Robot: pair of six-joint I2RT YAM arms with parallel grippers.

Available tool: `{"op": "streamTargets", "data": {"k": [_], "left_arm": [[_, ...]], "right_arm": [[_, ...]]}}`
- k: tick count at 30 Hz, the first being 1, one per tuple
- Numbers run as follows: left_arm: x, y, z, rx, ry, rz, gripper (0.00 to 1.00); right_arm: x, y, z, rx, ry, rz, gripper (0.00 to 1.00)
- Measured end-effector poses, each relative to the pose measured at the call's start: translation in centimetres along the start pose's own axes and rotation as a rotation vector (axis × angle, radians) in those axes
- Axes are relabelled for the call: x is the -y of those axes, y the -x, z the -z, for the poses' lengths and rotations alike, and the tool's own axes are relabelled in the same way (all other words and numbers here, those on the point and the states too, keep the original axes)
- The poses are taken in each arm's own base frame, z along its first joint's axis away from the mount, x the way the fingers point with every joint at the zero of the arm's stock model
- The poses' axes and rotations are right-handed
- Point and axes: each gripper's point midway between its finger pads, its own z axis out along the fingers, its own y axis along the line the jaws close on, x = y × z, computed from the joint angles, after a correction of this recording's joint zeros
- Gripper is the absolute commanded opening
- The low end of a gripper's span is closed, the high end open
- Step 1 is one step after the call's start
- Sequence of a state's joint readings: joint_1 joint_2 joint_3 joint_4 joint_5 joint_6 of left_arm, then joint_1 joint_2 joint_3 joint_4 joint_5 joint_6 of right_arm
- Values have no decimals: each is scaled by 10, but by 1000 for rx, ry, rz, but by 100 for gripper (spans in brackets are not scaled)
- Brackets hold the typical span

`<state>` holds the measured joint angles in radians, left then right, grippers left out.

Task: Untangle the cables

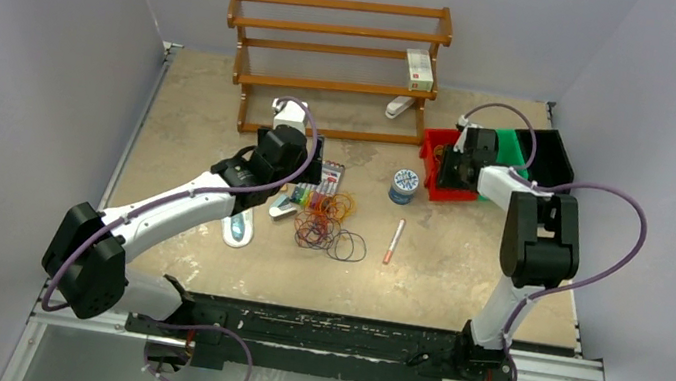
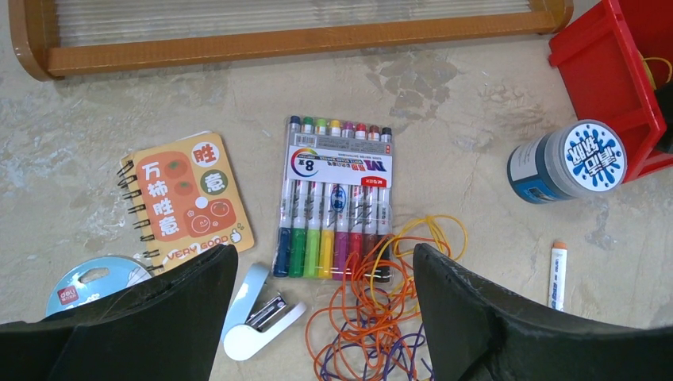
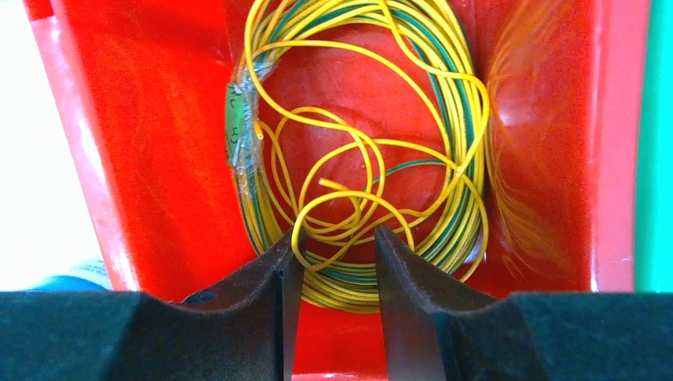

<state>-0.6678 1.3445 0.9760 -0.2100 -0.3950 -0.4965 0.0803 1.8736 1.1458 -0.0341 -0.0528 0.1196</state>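
Note:
The cables [image 1: 329, 225] lie tangled mid-table: thin orange, yellow and purple loops [image 2: 397, 309], partly over a marker pack. My left gripper [image 1: 301, 173] hovers high above their far left side, open wide [image 2: 325, 254], nothing between its fingers. My right gripper [image 1: 459, 168] is down inside the red bin [image 1: 436, 150], open with a narrow gap [image 3: 335, 234]. Beneath it in the bin [image 3: 159, 159] lie a taped yellow-and-green wire coil [image 3: 337, 279] and loose yellow loops [image 3: 341, 175]. One yellow loop touches the left fingertip [image 3: 292, 238], ungripped.
A marker pack [image 2: 337, 198], orange notebook [image 2: 186, 198], white stapler [image 2: 258, 313] and tape roll [image 2: 87, 282] crowd the tangle's left. A blue-lidded jar [image 2: 567, 163] and a pen [image 2: 558, 274] sit to its right. A wooden rack [image 1: 335, 49] stands behind; green [image 1: 512, 146] and black [image 1: 551, 157] bins adjoin the red one.

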Motion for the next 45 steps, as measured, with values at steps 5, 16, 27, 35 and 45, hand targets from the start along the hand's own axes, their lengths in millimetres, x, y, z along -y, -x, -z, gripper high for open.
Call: {"op": "streamTargets", "data": {"k": [5,16,27,35,45], "left_arm": [[0,0,0,-2,-3,0,80],[0,-1,-1,-5,0,-1,80],[-9,-1,-1,3,51,0,81],[-14,-1,-1,6,76,5,81],[-21,-2,0,6,107,19,81]], "right_arm": [[-15,-11,5,-20,19,26,44],[-87,-24,10,-36,119,93,57],[-151,-13,14,48,266,9,63],[-179,2,3,82,306,-9,66],[-174,19,30,123,274,-4,75]]}}
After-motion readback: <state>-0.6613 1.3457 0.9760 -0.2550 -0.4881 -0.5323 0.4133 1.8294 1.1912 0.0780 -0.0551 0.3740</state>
